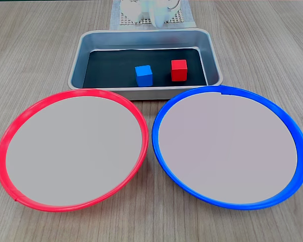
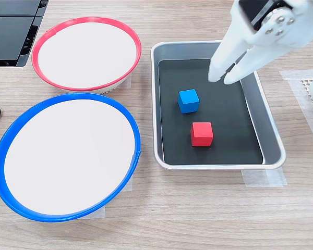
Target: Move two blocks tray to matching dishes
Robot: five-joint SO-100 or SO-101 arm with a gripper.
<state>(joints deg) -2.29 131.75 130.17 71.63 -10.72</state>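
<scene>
**Fixed views: both cubes in the pan, my gripper over its far end**

Fixed view from the side has my white two-finger gripper point(image 2: 222, 78) hanging over the upper end of the rectangular silver metal tray with the black floor point(image 2: 269, 136), fingertips nearly together, holding nothing. Small bright blue cube point(image 2: 188, 100) sits mid-floor, just left and below my tips; small bright red cube point(image 2: 202, 134) lies beyond it, apart from it. Neither touches the rim, so I judge there's room for fingers either side. Large round red-rimmed dish point(image 2: 86, 53) and large round blue-rimmed dish point(image 2: 65, 157) wait beside the tray, both bare, close enough for short carries. No block moved yet. Blue one looks the nearer pick; I'd need to open wider first.
</scene>
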